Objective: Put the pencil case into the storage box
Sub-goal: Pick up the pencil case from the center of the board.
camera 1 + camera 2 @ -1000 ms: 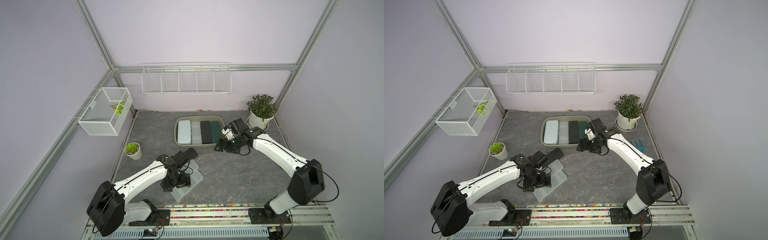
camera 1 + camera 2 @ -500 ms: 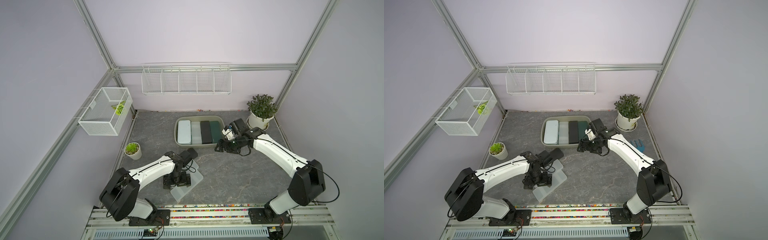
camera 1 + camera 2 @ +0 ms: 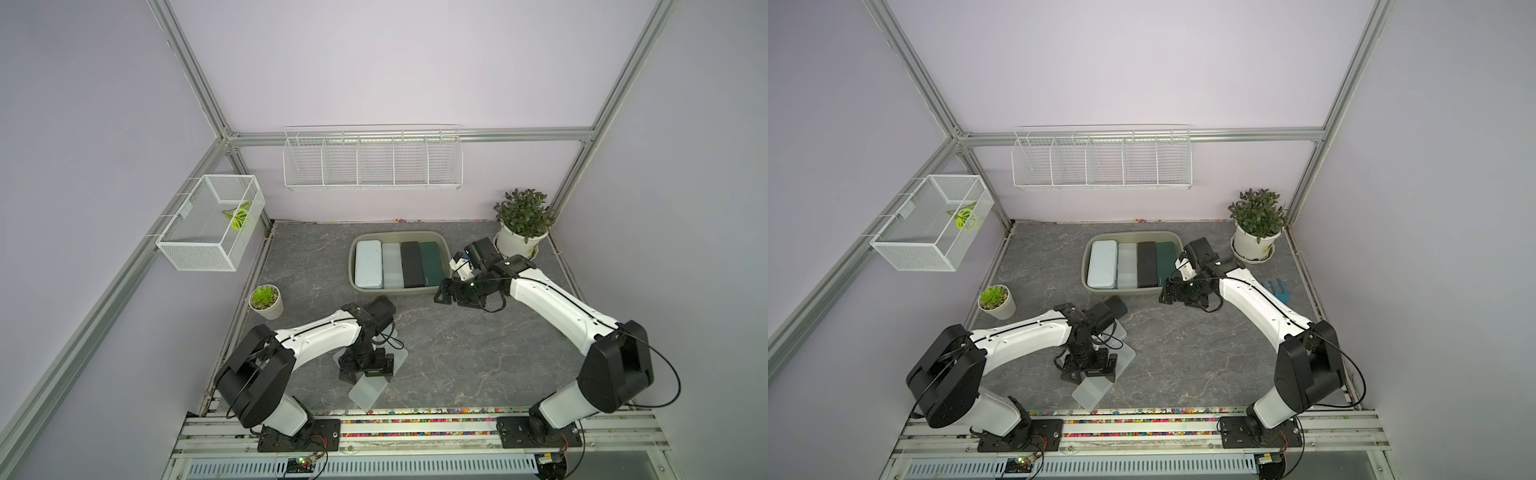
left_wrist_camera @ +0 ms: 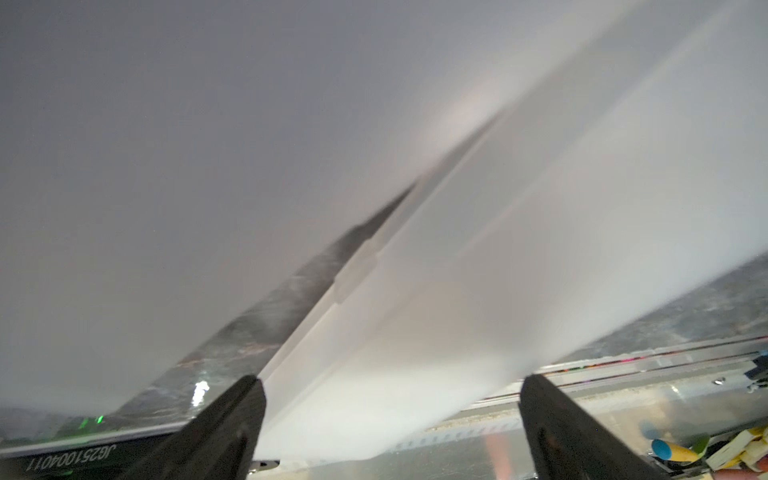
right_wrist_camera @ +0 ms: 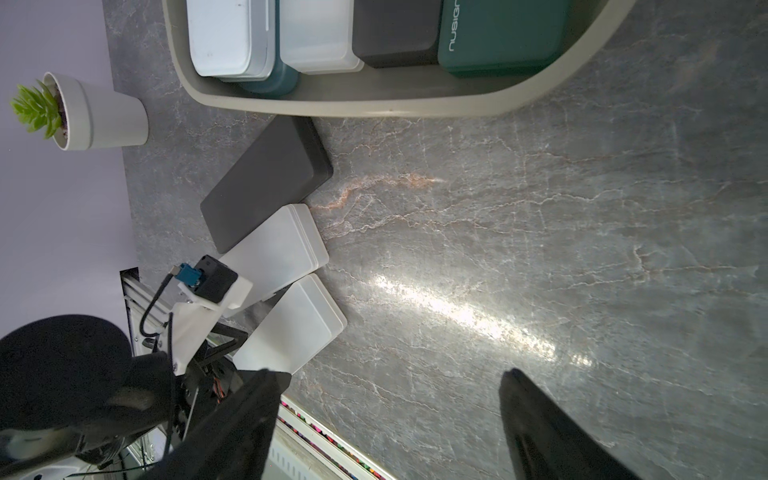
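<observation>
The pencil case point(image 3: 370, 395), translucent white, lies flat on the grey table point(image 3: 457, 365). It is left of centre and close to the near edge, and its long axis slants from near-left to far-right. The left gripper point(image 3: 368, 374) hangs right over it with its jaws spread wide. The left wrist view shows the fingers point(image 4: 224, 432) flanking the case's long sides, but I cannot tell whether they touch it.

A small succulent pot point(image 3: 266, 301) stands by the table's left edge, well apart from the case. Just beyond the case on the same slant lie a second translucent case point(image 5: 278, 245) and then a black case point(image 5: 266, 183). The black case's far corner nearly reaches the storage box point(image 3: 399, 293).

The box sits at far centre with its long side running left to right, packed with cases across its whole width. The right gripper point(image 3: 442, 295) hovers off the box's near-right corner, its jaws apart and empty over bare table. A larger potted plant point(image 3: 521, 224) fills the far-right corner.

The open floor lies between the two arms, right of the slanted cases.
</observation>
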Action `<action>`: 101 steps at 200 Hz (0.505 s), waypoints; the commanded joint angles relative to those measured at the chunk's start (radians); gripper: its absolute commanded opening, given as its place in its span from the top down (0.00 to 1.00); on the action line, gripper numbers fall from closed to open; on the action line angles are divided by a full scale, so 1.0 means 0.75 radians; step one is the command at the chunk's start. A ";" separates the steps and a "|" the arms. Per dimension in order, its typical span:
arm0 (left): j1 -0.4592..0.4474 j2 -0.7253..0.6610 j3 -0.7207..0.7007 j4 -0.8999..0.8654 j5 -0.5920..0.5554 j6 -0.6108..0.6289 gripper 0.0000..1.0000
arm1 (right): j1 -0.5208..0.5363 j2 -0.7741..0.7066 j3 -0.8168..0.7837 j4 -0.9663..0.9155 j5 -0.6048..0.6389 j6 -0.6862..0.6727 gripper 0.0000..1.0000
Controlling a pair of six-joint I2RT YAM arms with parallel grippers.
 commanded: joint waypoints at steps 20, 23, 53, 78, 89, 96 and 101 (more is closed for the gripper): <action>-0.193 0.177 0.215 -0.036 -0.167 0.014 0.00 | -0.031 -0.070 -0.062 -0.027 -0.002 -0.034 0.12; -0.204 0.189 0.226 -0.044 -0.182 0.017 0.00 | -0.034 -0.075 -0.066 -0.028 -0.003 -0.035 0.12; -0.260 0.273 0.265 -0.052 -0.232 0.030 0.00 | -0.058 -0.115 -0.106 -0.039 -0.003 -0.039 0.11; -0.275 0.316 0.284 -0.066 -0.300 0.028 0.01 | -0.079 -0.149 -0.141 -0.044 0.004 -0.040 0.11; -0.277 0.336 0.298 -0.078 -0.335 0.026 0.04 | -0.087 -0.160 -0.155 -0.046 0.005 -0.037 0.12; -0.279 0.347 0.309 -0.084 -0.355 0.024 0.08 | -0.091 -0.164 -0.158 -0.046 0.007 -0.037 0.11; -0.279 0.355 0.315 -0.086 -0.366 0.023 0.11 | -0.094 -0.169 -0.162 -0.047 0.009 -0.036 0.12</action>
